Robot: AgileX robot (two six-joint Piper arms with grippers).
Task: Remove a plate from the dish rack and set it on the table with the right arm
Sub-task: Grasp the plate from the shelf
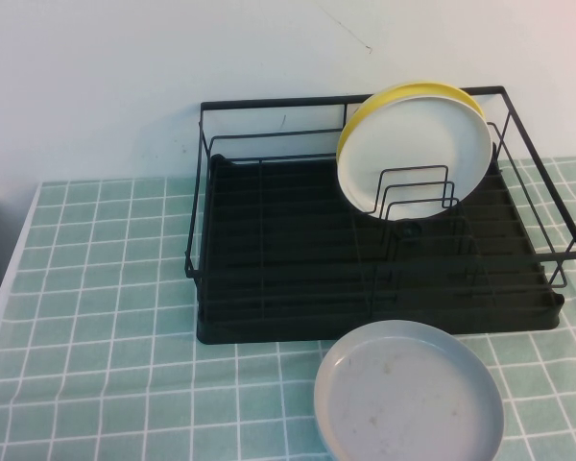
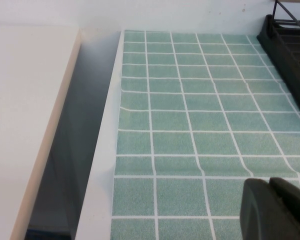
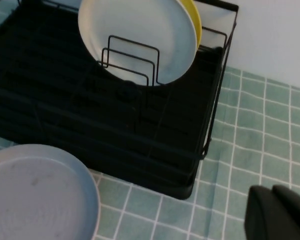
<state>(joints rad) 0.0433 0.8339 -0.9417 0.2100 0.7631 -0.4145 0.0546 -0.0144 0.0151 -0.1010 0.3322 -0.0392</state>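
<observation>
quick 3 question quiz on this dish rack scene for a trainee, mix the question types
1. True or false: the white plate stands upright in the rack, in front of the yellow plate.
2. Where is the grey plate? A) in the rack B) flat on the table, just before the rack C) held by a tool
3. Fill in: the right tool, high over the tiles beside the rack, is ___ and holds nothing; the left tool is off by the table's left edge.

Key: 1 true; 2 B; 3 shut

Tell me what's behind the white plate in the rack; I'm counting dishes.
Behind the white plate in the dish rack, a yellow plate shows only as a rim along its upper edge; the rest is covered, so anything further back cannot be seen.
</observation>
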